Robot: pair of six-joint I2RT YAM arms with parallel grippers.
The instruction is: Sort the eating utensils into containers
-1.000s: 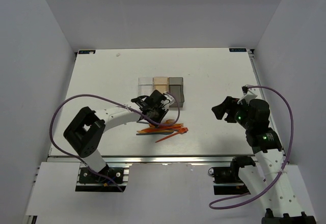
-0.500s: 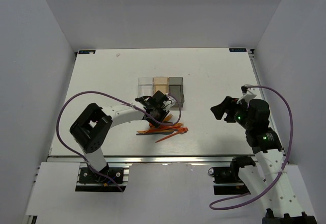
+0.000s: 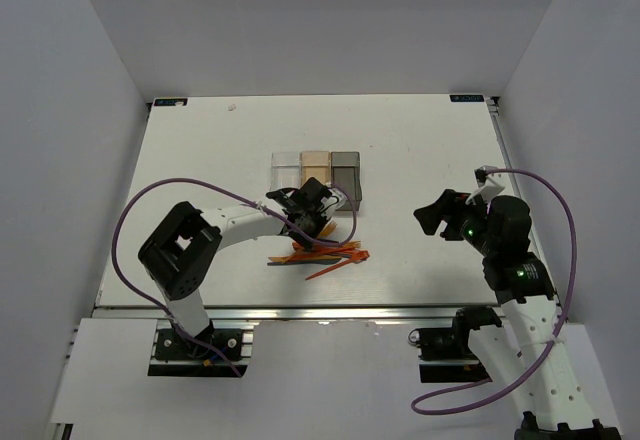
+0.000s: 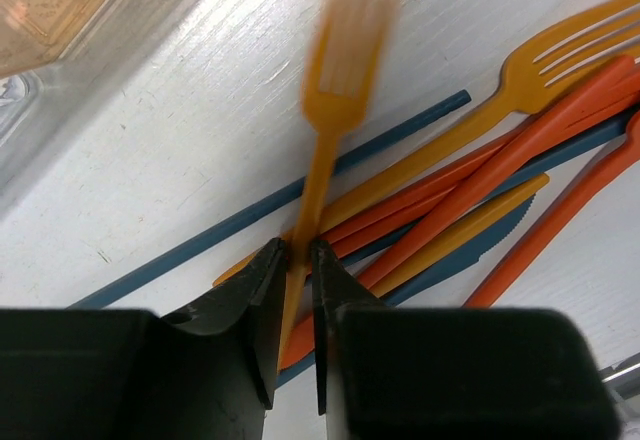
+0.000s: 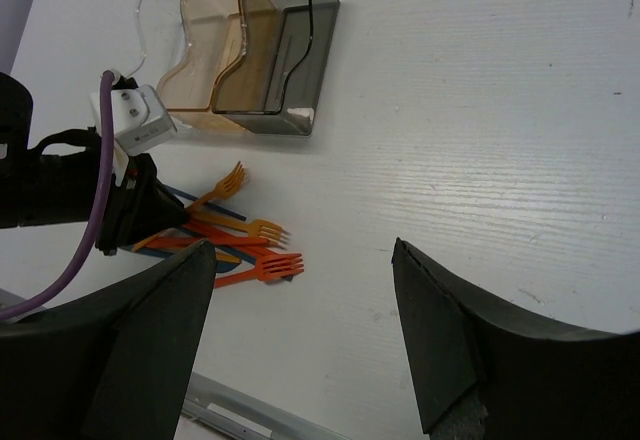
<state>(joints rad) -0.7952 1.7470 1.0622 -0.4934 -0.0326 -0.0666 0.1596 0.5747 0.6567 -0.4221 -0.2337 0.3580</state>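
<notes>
Top external view: white table, grey walls; left fingers pinch orange fork; right fingers wide.

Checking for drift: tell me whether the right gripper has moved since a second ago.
No. In the top view the right gripper sits at the same spot as before, equally far right of the dark grey bin.
</notes>
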